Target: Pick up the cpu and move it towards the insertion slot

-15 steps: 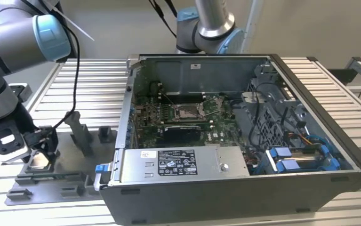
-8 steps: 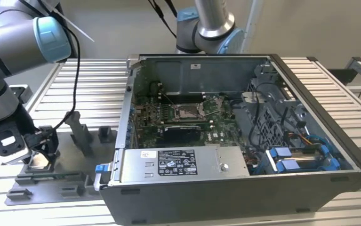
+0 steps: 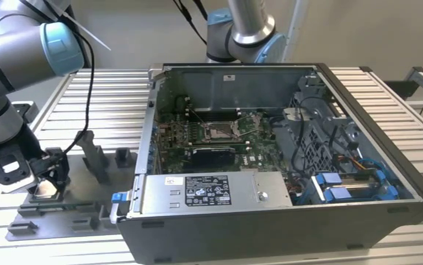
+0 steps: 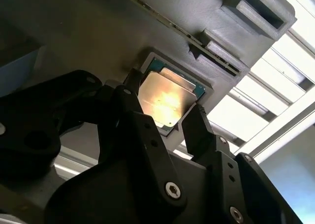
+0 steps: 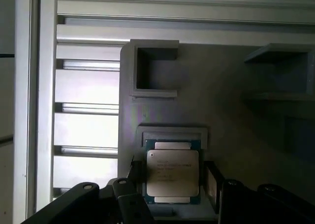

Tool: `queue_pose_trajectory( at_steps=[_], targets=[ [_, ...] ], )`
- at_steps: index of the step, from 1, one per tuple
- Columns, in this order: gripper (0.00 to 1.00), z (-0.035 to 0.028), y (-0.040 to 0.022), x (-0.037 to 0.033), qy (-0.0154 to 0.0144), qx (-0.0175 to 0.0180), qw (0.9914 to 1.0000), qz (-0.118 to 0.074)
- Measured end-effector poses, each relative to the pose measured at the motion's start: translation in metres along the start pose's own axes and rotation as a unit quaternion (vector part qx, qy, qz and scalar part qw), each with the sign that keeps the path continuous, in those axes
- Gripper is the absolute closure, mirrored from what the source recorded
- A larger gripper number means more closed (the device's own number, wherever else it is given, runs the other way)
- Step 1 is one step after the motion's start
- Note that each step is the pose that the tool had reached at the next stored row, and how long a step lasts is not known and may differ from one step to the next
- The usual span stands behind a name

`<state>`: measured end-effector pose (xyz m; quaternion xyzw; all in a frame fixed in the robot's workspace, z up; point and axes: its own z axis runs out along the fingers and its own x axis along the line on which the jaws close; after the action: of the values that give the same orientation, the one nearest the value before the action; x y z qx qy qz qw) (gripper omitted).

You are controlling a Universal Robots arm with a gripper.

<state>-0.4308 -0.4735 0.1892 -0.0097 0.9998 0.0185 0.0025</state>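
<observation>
Directly beneath the claw (image 3: 46, 185), the cpu (image 5: 172, 172) lies flat, silvery face up, in a grey plastic tray (image 5: 221, 86) recess; the claw does not grip it.

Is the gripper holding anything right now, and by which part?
No. The gripper straddles the chip, which lies in its recess of the grey tray; there is no grip on its edges.
</observation>
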Motion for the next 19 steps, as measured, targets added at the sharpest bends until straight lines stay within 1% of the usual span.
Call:
queue_pose_trajectory(
  at_steps=[5, 6, 12, 14, 19],
  targets=[
    [0.00, 0.0001, 0.0000, 0.0000, -0.0001, 0.0000, 1.00000, 0.000],
    [1.00, 0.0001, 0.0000, 0.0000, 0.0000, 0.0000, 1.00000, 0.000],
    [1.00, 0.0002, 0.0000, 0.0000, 0.0000, 0.0000, 1.00000, 0.000],
    [1.00, -0.0015, 0.0001, -0.0001, -0.0005, -0.0003, 1.00000, 0.000],
    [1.00, -0.0221, 0.0008, -0.0001, 0.0000, -0.0001, 1.00000, 0.000]
  ],
)
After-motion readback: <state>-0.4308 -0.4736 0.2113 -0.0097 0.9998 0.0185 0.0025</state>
